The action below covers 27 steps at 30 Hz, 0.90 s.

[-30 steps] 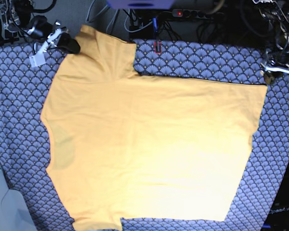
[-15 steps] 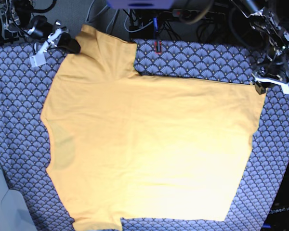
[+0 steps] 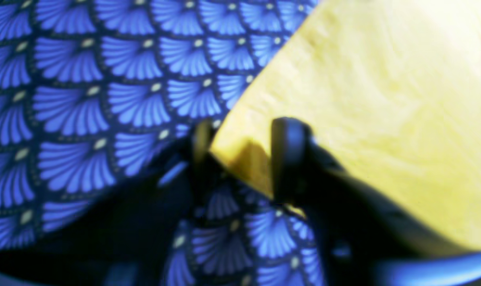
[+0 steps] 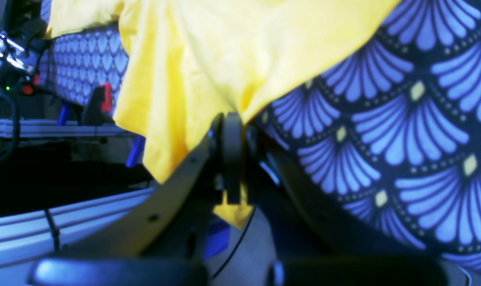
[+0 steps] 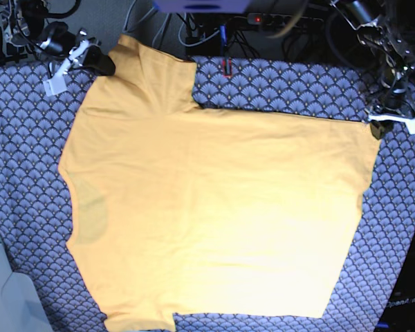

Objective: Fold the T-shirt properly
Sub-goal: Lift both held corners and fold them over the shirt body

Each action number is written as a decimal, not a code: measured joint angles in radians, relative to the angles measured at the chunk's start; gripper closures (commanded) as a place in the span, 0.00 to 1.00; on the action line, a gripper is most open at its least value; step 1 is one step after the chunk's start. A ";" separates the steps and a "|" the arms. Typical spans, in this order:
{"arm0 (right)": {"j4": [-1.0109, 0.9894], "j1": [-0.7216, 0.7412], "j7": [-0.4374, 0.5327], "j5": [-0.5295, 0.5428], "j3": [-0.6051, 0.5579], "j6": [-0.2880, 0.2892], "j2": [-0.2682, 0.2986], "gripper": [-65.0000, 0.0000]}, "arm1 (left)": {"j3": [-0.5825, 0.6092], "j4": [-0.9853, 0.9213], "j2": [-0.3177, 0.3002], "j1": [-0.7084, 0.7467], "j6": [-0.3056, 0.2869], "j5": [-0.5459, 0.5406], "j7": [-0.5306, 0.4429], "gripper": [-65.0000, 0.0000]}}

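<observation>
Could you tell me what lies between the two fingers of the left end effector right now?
In the left wrist view, a corner of the T-shirt sits between the left end effector's fingers.

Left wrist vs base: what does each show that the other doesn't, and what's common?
Left wrist only: the left gripper with its fingers astride the T-shirt corner, one finger on the cloth, gap still visible.

Base only: most of the T-shirt spread out, and the right gripper at a sleeve on the far side.

Both: yellow cloth on the blue patterned table cover, left gripper at a hem corner.
</observation>
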 measured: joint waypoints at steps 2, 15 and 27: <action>0.000 0.000 0.000 0.000 0.000 0.000 0.000 1.00 | 0.000 -0.020 -0.008 -0.003 -0.001 -0.009 0.000 1.00; 0.099 0.017 0.004 -0.003 0.006 0.000 0.064 1.00 | 0.081 0.164 -0.011 0.096 0.000 0.013 0.149 1.00; 0.208 0.090 -0.010 -0.002 0.129 0.000 0.119 1.00 | 0.087 0.263 -0.076 0.029 0.014 0.049 0.338 1.00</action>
